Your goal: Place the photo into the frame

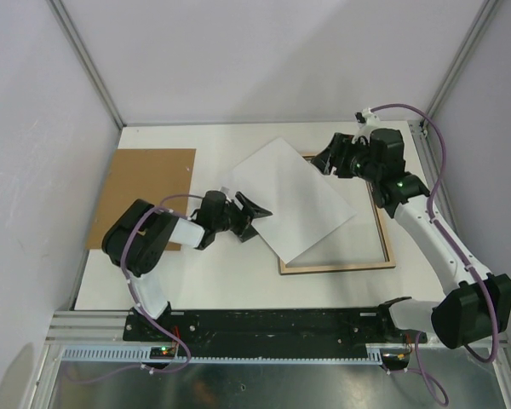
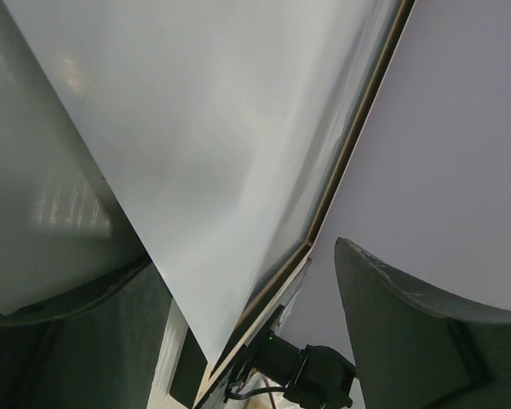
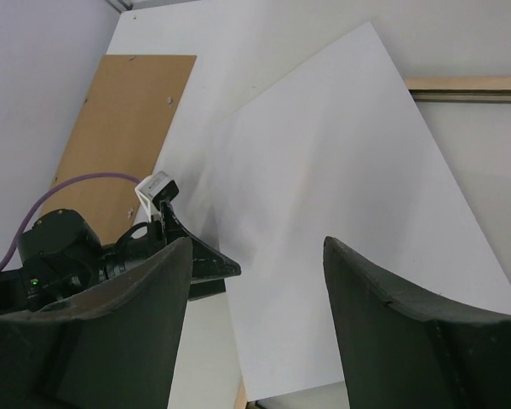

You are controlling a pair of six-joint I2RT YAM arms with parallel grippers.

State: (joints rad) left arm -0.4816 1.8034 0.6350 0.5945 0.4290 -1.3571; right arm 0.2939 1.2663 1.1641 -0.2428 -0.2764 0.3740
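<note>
The photo [image 1: 291,194] lies white back up, skewed, with its right part over the frame [image 1: 385,243]. The frame lies pale wood side up at the right of the table. My left gripper [image 1: 257,223] is open, its jaws astride the photo's left edge without closing on it. In the left wrist view the photo [image 2: 204,136] runs between the fingers [image 2: 426,332], with the frame's edge [image 2: 351,153] behind. My right gripper [image 1: 328,160] is open and empty, above the photo's far right edge near the frame's top rail. In the right wrist view it [image 3: 257,243] looks down on the photo [image 3: 341,187].
A brown cardboard backing board [image 1: 149,192] lies flat at the far left and also shows in the right wrist view [image 3: 128,119]. White enclosure walls stand behind and to both sides. The black base rail [image 1: 264,324] runs along the near edge.
</note>
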